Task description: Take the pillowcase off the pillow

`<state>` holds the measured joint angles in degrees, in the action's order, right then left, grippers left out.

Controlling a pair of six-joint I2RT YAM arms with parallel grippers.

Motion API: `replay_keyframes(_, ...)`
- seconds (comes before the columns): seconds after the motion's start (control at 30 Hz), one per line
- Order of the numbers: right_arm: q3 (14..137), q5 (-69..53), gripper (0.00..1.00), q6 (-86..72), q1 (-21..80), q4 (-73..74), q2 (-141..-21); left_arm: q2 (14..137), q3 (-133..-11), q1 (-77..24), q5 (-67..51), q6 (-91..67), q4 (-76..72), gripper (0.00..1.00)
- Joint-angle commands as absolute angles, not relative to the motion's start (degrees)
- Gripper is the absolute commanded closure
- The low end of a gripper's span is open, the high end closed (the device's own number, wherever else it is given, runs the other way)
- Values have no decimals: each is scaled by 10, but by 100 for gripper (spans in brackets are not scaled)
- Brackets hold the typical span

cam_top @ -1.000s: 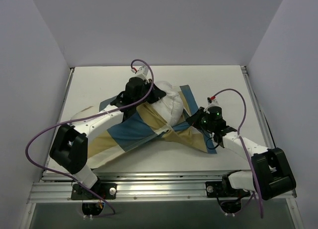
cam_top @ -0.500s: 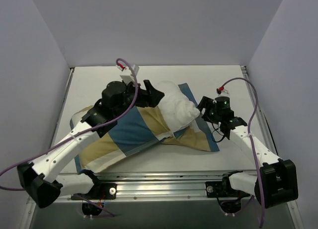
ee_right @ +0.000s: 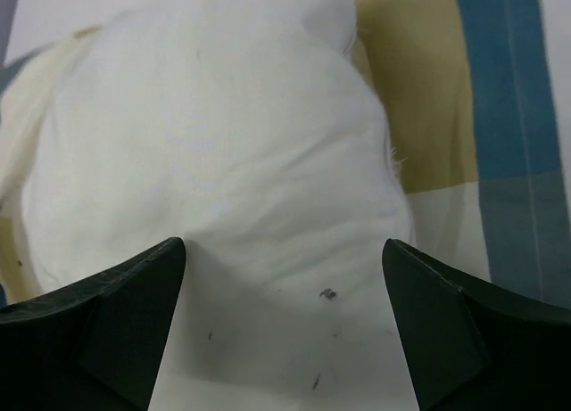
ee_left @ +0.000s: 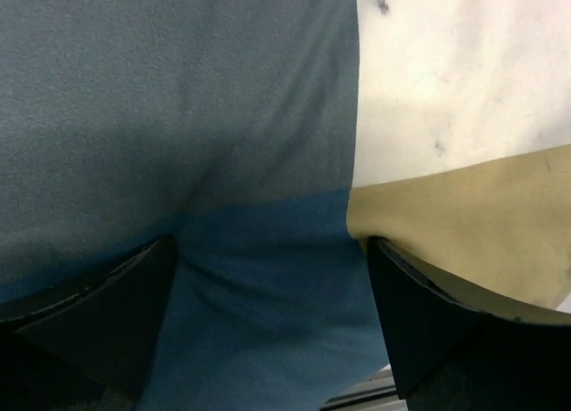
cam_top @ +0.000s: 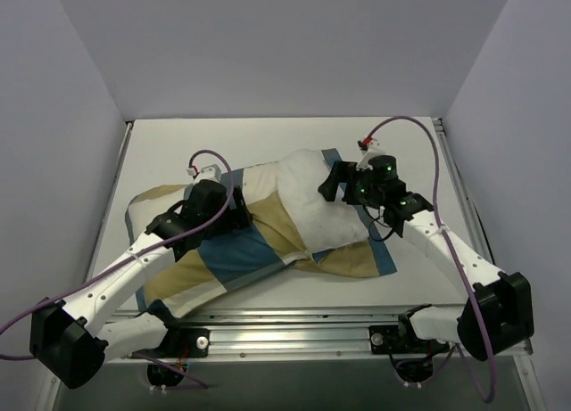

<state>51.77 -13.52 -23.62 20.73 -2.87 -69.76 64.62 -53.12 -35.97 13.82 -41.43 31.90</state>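
Though half bare, pillow [cam_top: 312, 206] in pillowcase [cam_top: 223, 250].

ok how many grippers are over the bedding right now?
2. The left gripper is over the pillowcase, at a blue block. The right gripper is over the bare white pillow. Both have their fingers spread open.

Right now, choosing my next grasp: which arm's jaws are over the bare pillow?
The right arm: its jaws frame white pillow; the left arm faces blue pillowcase.

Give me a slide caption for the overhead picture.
Left gripper on the checked pillowcase, right gripper over the partly bared white pillow, both open.
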Motion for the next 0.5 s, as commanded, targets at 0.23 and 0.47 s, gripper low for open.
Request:
replay_keyframes(0.23, 429, -150, 77, -274, 358, -84, -761, 824, -621, -273, 88, -322, 167, 3)
replay_keyframes(0.47, 428, -77, 99, -313, 443, -80, -744, 935, -778, -265, 9, -264, 88, 3)
